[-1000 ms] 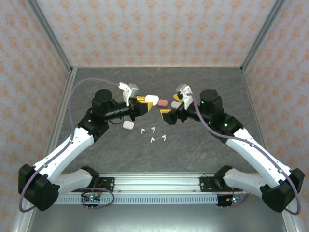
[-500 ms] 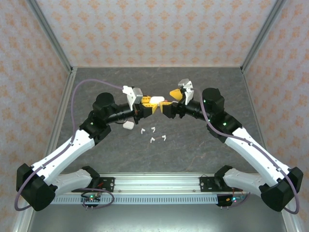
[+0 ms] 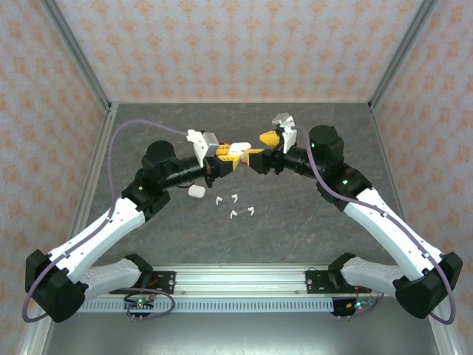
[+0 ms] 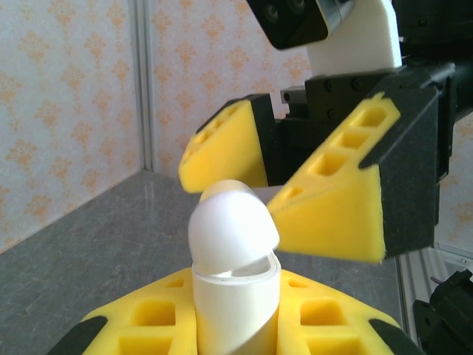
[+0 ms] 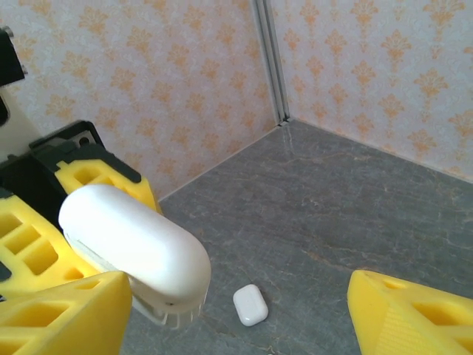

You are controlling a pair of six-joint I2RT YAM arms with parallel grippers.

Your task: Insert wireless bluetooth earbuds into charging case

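Pinching case point(image 4: 236, 299) — left fingers point(image 4: 118, 331), right fingers point(image 4: 332, 218) flanking lid point(image 4: 230, 222)

— Where does the top camera sit?

— High up behind the arm bases, tilted down over the whole table point(image 3: 295, 237) toward the back wall point(image 3: 236, 52). It's the far one, and both arms fit in it.

— And the wrist ones?

— Very close in. The left one rides just behind the left gripper point(image 3: 233, 156) and looks level across at the right gripper point(image 3: 259, 148). The right one peers out between its own fingers, angled down at the table and a corner of the walls.

— Any overlap?

— The case point(image 3: 238, 149) shows in all three, and it's huge at the wrists. The loose case point(image 5: 250, 305) shows from the top and the right wrist.
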